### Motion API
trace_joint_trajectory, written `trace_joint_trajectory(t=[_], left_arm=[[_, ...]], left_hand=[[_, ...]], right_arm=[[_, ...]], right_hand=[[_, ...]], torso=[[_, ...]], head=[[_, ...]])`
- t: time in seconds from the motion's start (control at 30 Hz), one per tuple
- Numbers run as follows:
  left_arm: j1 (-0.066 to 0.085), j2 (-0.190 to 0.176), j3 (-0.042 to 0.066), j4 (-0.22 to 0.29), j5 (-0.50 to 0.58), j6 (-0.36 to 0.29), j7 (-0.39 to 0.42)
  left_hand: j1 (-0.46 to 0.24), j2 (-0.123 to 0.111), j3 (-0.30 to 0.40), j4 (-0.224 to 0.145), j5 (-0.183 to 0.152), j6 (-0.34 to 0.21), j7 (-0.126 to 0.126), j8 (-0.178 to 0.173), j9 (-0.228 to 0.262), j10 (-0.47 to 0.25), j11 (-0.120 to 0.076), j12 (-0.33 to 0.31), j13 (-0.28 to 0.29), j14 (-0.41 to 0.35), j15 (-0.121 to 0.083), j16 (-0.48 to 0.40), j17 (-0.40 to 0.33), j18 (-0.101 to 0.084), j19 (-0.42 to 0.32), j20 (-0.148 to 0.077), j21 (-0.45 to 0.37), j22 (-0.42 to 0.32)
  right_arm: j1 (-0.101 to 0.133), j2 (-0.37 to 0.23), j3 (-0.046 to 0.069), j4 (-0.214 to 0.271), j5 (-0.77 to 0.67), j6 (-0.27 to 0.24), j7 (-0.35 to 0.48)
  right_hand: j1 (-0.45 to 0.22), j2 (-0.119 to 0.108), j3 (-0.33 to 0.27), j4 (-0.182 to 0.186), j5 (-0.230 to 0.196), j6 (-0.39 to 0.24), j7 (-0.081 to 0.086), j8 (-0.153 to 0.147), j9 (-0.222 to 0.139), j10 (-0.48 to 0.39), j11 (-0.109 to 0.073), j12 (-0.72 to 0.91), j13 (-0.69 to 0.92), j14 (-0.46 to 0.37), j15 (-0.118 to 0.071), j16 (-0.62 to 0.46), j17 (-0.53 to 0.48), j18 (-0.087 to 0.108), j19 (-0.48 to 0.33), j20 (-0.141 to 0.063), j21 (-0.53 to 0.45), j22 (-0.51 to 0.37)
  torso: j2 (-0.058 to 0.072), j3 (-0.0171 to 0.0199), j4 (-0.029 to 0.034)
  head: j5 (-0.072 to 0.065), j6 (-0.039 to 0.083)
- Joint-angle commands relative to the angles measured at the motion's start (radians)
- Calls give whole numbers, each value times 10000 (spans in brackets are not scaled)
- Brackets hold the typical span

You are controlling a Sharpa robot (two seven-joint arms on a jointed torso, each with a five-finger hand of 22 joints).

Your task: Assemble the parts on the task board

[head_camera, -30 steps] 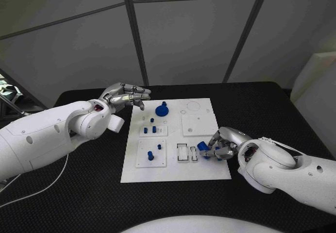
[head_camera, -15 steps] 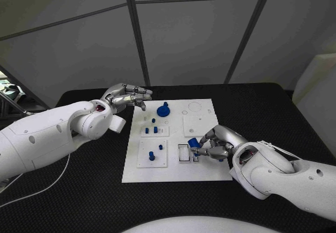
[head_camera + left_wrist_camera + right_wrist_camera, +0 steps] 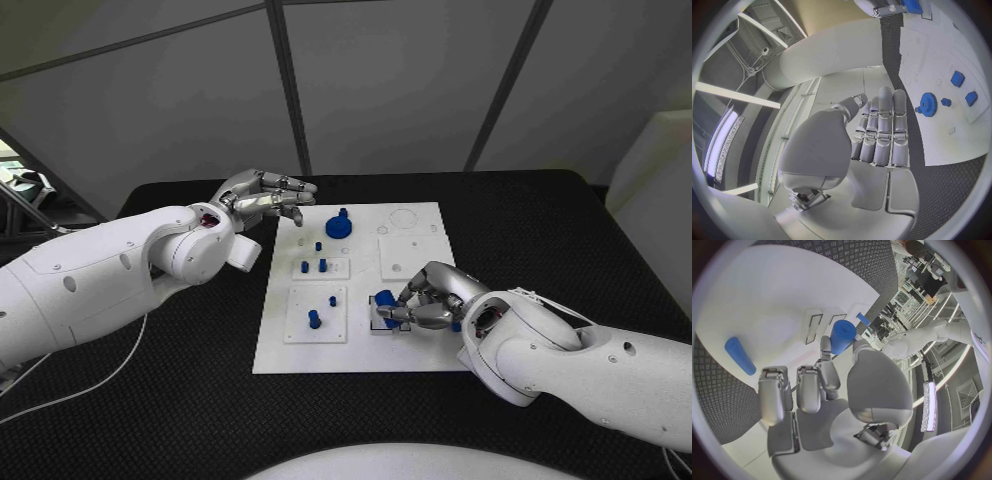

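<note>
The white task board (image 3: 418,345) lies mid-table. My right hand (image 3: 430,302) pinches a blue cylindrical part (image 3: 385,302) between thumb and finger, just over the narrow slots near the board's middle. The right wrist view shows that part (image 3: 842,336) beside two rectangular slots (image 3: 814,320), and a blue bar (image 3: 740,355) lying flat on the board (image 3: 767,295). My left hand (image 3: 264,197) hovers at the board's far left corner, fingers stretched out, holding nothing. A blue gear (image 3: 338,226) stands near it, also the gear (image 3: 928,104) in the left wrist view.
Small blue pegs stand in the left-hand blocks of the board: a pair (image 3: 313,266), a single peg (image 3: 332,300) and a taller peg (image 3: 313,319). A plain white block (image 3: 405,255) sits at the far right. Black table (image 3: 173,400) surrounds the board.
My right hand has carried the blue part a little leftward, from just right of the slots by the middle to over them. The left hand has stayed in place.
</note>
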Motion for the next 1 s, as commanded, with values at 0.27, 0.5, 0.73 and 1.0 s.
trace_joint_trajectory(t=[0.27, 0.5, 0.73, 1.0], left_arm=[[16, -9, 10, 40, 47, 126, 87], [17, -15, 10, 53, 47, 189, 88], [17, -29, 10, 60, 47, 193, 85], [17, -37, 10, 60, 47, 190, 83]], left_hand=[[-2, 74, -75, 0, 0, 8, 47, -39, -10, -77, -1, -58, 19, 41, 33, -70, -14, -124, -36, 3, -41, -13], [13, 70, -74, -13, 6, 7, 46, -39, -10, -79, -3, -59, 22, 40, 30, -78, -16, -122, -35, 1, -46, -17], [13, 70, -74, -13, 6, 7, 46, -39, -10, -79, -3, -59, 22, 40, 30, -78, -16, -122, -35, 1, -46, -17], [23, 73, -73, -21, 16, 5, 48, -40, -9, -81, -2, -59, 27, 40, 28, -88, -18, -121, -33, 0, -52, -21]], right_arm=[[17, 217, 8, -179, -101, 135, -359], [18, 301, 8, -292, -334, -109, -420], [18, 324, 8, -306, -758, -248, -405], [17, 254, 8, -152, -980, -247, -112]], right_hand=[[-656, -162, -183, 18, -1354, 138, -37, -57, 233, 17, -89, -158, -27, 603, -78, -43, 473, -69, 1051, -93, 56, 2627], [-1441, -411, -1601, 38, -2238, 8, 16, -227, 424, -57, -46, -388, -146, 564, -47, -159, 311, -43, 1008, -76, -25, 2545], [-1908, -593, -2295, 58, -2264, -70, 33, -309, 514, -130, -33, -578, -273, 530, -46, -255, 175, -16, 964, -77, -110, 2460], [-157, 143, -1572, -150, -1823, 62, 6, -329, 718, -74, -44, -544, -170, 565, -43, -216, 278, -44, 1011, -62, -22, 2549]], torso=[[-2, 5, -4], [-9, 7, -10], [-4, 10, -9], [-6, 9, -16]], head=[[42, -20], [30, 21], [41, 33], [48, 48]])
